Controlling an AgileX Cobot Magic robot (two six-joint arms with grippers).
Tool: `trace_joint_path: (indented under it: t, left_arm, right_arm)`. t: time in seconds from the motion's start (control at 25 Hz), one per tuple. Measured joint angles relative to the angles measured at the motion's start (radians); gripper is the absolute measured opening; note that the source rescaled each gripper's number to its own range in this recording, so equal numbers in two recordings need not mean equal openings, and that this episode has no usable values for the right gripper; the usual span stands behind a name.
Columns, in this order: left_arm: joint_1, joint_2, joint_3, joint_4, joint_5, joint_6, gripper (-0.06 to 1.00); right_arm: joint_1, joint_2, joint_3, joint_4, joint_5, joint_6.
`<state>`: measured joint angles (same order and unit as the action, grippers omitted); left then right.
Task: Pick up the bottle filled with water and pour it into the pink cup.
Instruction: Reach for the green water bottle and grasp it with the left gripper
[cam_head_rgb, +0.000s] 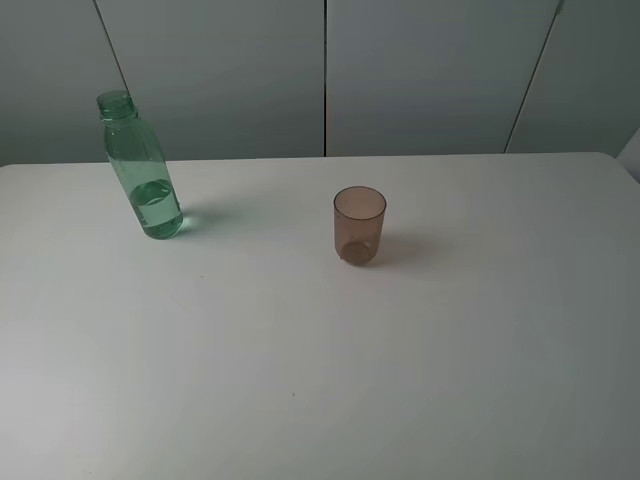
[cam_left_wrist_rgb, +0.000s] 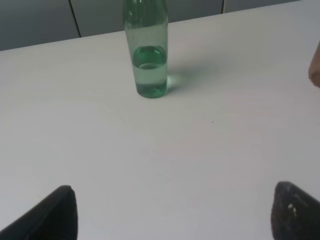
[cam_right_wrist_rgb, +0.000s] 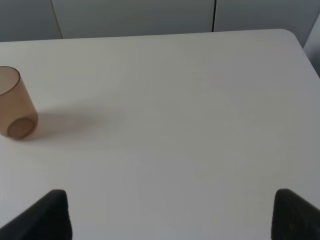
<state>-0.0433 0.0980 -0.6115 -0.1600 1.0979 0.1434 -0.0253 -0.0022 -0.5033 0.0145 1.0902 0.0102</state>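
White table before grey panelled wall

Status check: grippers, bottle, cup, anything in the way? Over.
Left gripper open, empty, facing the bottle. Right gripper open, empty. Bottle upright, part full; pink cup upright, apart. Nothing seen between them.

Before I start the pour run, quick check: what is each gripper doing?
Left gripper: open, holding nothing.
Right gripper: open, holding nothing.

Open table lies between the bottle and the pink cup, which stand well apart.
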Motion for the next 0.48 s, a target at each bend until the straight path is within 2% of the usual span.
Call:
trace_joint_path:
  t: [0.16, 0.28, 0.48]
  left_arm:
    - [0.000, 0.195, -0.089, 0.000, -0.013, -0.002, 0.99]
    - [0.000, 0.366, -0.127, -0.002, -0.060, -0.005, 0.99]
    - [0.000, 0.631, -0.134, -0.035, -0.236, 0.030, 0.99]
  right_arm:
    - [0.000, 0.000, 0.000, 0.000, 0.000, 0.000]
    - [0.000, 0.000, 0.000, 0.000, 0.000, 0.000]
    - [0.000, 0.000, 0.000, 0.000, 0.000, 0.000]
